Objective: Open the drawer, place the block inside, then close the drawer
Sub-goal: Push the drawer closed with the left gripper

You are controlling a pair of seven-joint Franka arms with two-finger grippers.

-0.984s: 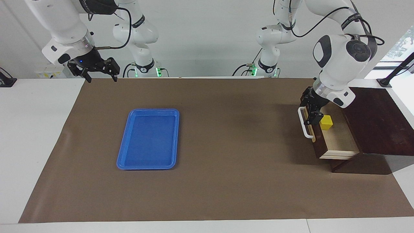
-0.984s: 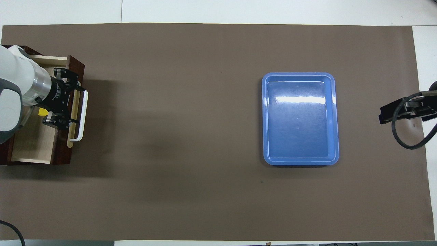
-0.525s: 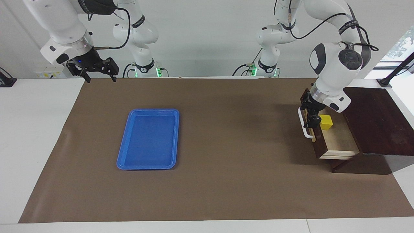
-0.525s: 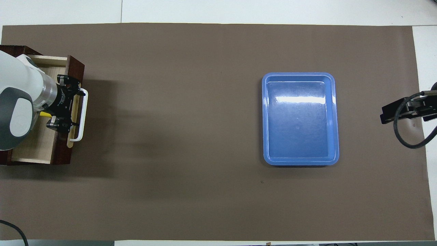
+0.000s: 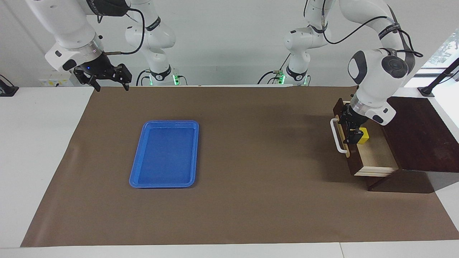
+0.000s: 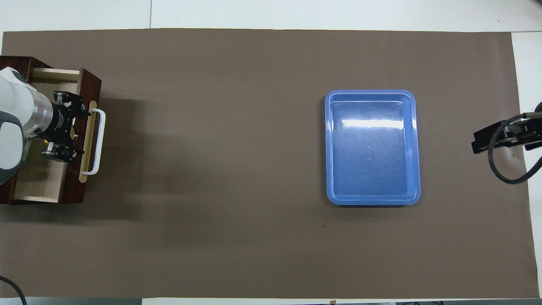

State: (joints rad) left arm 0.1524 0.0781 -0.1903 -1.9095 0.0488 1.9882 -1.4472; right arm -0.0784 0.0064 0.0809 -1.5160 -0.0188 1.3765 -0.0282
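Facing view, bottom of frame up: brown mat covers most of the white table, bare along the lower edge

Blue tray sits left of centre in the facing view, right of centre in the overhead view, flat on the mat, nothing in it, well apart from both grippers

Drawer at the right edge of the facing view, left edge of the overhead view, pulled partway out of the dark wooden box. Pale interior shows, white bar handle faces frame centre

Block is inside the drawer, in its upper part in the facing view, just beside the drawer front. Mostly hidden by the gripper in the overhead view

Left gripper is down at the drawer, just outside the drawer front, fingers spread wide in the overhead view. It looks to be right against the drawer front on the handle side; can't tell whether a finger touches it. It's clamping nothing

Right gripper hangs in the air at upper left of the facing view, over the mat's edge at the right arm's end of the table, fingers wide apart and empty, arm waiting. Overhead view catches it at the right edge
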